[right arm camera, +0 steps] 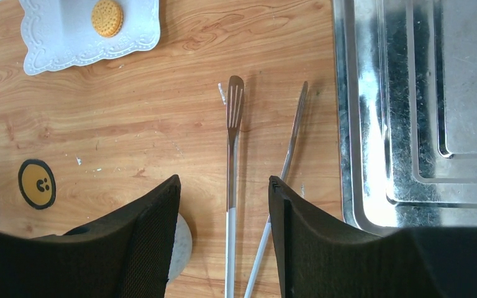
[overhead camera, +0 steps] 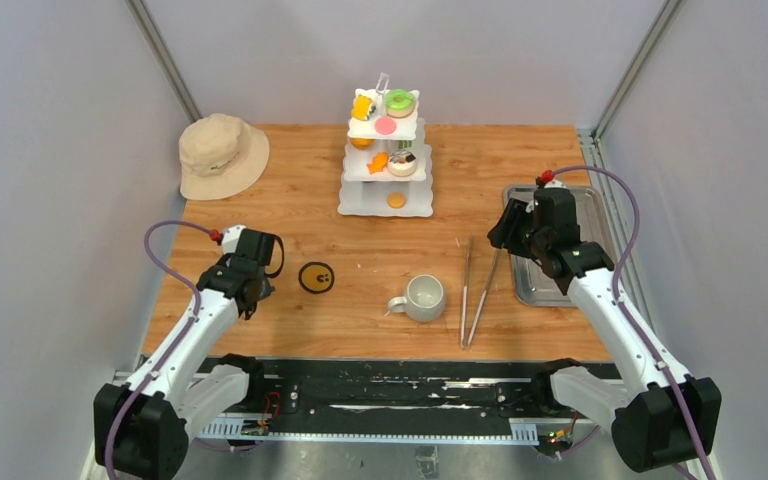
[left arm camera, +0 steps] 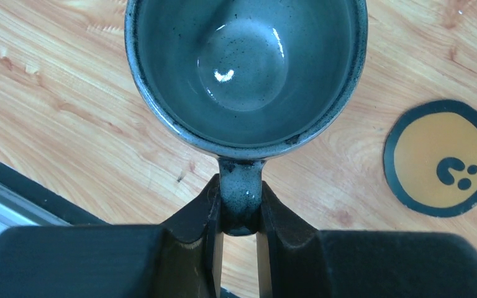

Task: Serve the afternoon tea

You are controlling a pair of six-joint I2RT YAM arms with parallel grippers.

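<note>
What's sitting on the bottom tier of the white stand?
One round orange biscuit near the front edge. The upper tiers cover the rest of it, so anything further back is hidden.

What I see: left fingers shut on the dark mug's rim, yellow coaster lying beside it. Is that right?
Not the rim: the left wrist view shows the left fingers shut on the mug by its handle. The yellow coaster does lie beside it.

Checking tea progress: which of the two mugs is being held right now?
The dark grey mug, its handle clamped in the left pincer beside the yellow coaster. The paler mug stands untouched mid-table, beside the fork and knife.
</note>
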